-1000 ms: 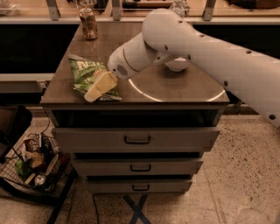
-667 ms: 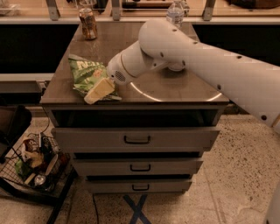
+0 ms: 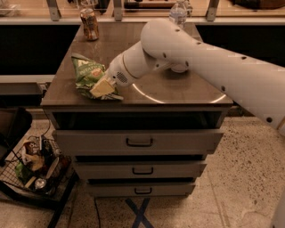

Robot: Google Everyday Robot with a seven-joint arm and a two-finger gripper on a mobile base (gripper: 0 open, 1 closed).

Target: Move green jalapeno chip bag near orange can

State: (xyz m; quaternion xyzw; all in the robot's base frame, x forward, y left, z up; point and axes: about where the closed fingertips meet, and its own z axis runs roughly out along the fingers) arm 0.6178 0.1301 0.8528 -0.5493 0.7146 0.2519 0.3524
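Note:
The green jalapeno chip bag (image 3: 87, 71) lies crumpled on the front left part of the cabinet top (image 3: 178, 91). The orange can (image 3: 89, 24) stands upright at the far left corner of the top, well behind the bag. My gripper (image 3: 101, 88) reaches in from the right at the end of the white arm (image 3: 200, 53). Its pale yellow tip rests on the bag's front right part, near the cabinet's front edge.
A clear water bottle (image 3: 178, 13) stands at the far edge, behind the arm. A white bowl (image 3: 180, 67) is mostly hidden under the arm. Drawers (image 3: 139, 142) run below the top. A wire basket of clutter (image 3: 33, 164) sits on a black-legged stand at the left.
The arm's elbow has swung slightly left and forward over the top. The gripper tip stays on the bag at almost the same spot. The bag has bunched up slightly, and the can has not moved.

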